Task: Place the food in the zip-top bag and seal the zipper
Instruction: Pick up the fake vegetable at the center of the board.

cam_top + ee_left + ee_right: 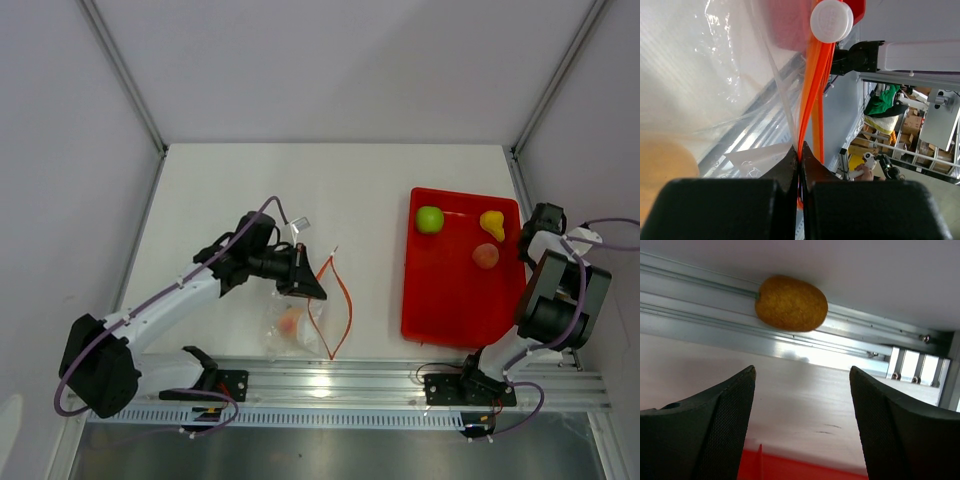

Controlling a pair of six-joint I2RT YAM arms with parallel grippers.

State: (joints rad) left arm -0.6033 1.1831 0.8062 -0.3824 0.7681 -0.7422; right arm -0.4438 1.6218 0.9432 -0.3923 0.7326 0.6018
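Top external view is showing the left gripper (pixel 316 283) pinching the zipper (pixel 349 300) of the zip-top bag (pixel 283 338), which is held up above the white table (pixel 230 190) near the front rail (pixel 400 380), its orange-red strip bowing out in a loop to the right. A red-pink piece (pixel 291 322) is sitting inside the clear plastic. To the right, well apart from the bag, a red tray (pixel 450 300) is holding a lime-green apple (pixel 430 219), a yellow pear (pixel 491 223) and an orange piece (pixel 486 256), all three resting apart from one another along its far end. Left wrist view is showing the black jaws pressed tight together on the orange strip, with a white round cap (pixel 831 20) sitting on that strip farther along it. Right wrist view is showing the right gripper (pixel 802 371) standing wide and holding nothing, its fingers hovering over the tray's edge, while a brownish piece (pixel 791 303) is showing beyond the fingertips against an aluminium rail, touching neither finger.
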